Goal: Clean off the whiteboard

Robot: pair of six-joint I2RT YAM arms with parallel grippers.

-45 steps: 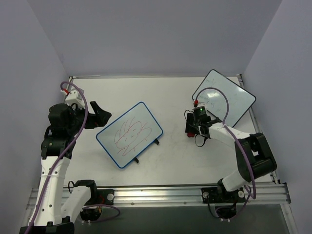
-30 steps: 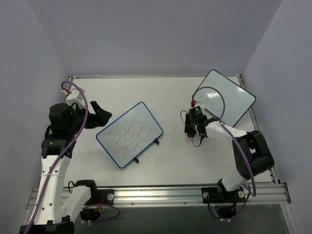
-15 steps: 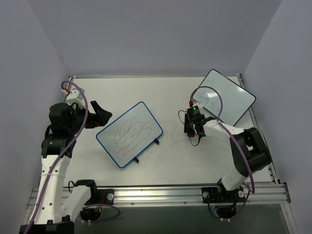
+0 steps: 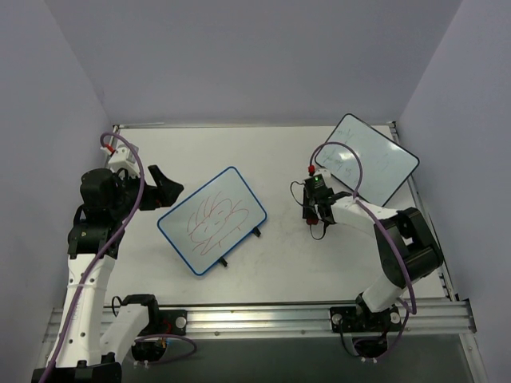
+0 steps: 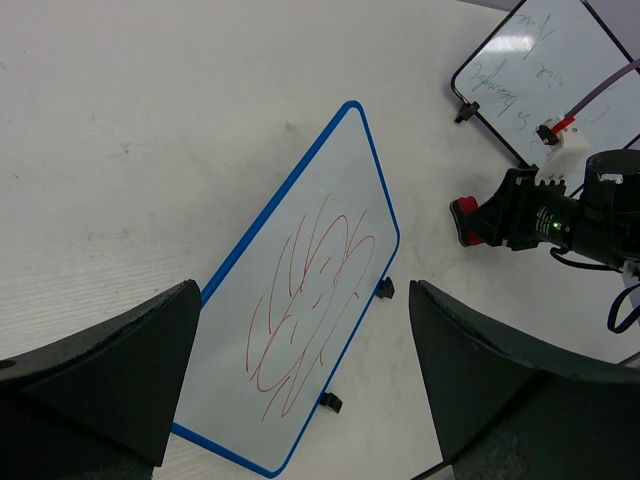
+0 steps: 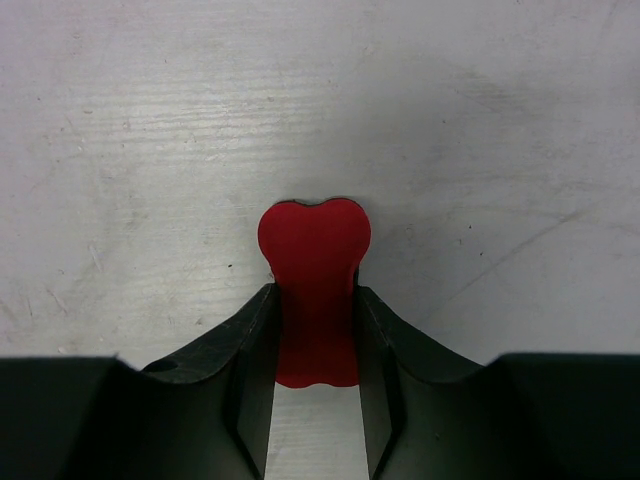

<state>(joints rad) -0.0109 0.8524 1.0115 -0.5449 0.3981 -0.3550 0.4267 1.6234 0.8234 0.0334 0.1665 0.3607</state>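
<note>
The whiteboard (image 4: pixel 211 230), blue-framed and covered in red scribbles, stands tilted on small black feet in the middle of the table; it also fills the left wrist view (image 5: pixel 300 330). My left gripper (image 4: pixel 164 187) hangs open just left of the board's far corner, nothing between its fingers (image 5: pixel 100 380). To the board's right, my right gripper (image 4: pixel 310 214) is down at the table. Its jaws press both sides of a small red eraser (image 6: pixel 314 240) lying on the surface, also seen as a red tip (image 5: pixel 464 222).
A second, black-framed whiteboard (image 4: pixel 367 159) with faint writing leans at the back right, close behind the right arm. The right arm's purple cable (image 4: pixel 351 155) loops over it. White walls enclose the table; a metal rail (image 4: pixel 263 317) runs along the near edge.
The right gripper has slid a little left and its jaws have closed in onto the red eraser. The left arm and the blue-framed board have not moved.
</note>
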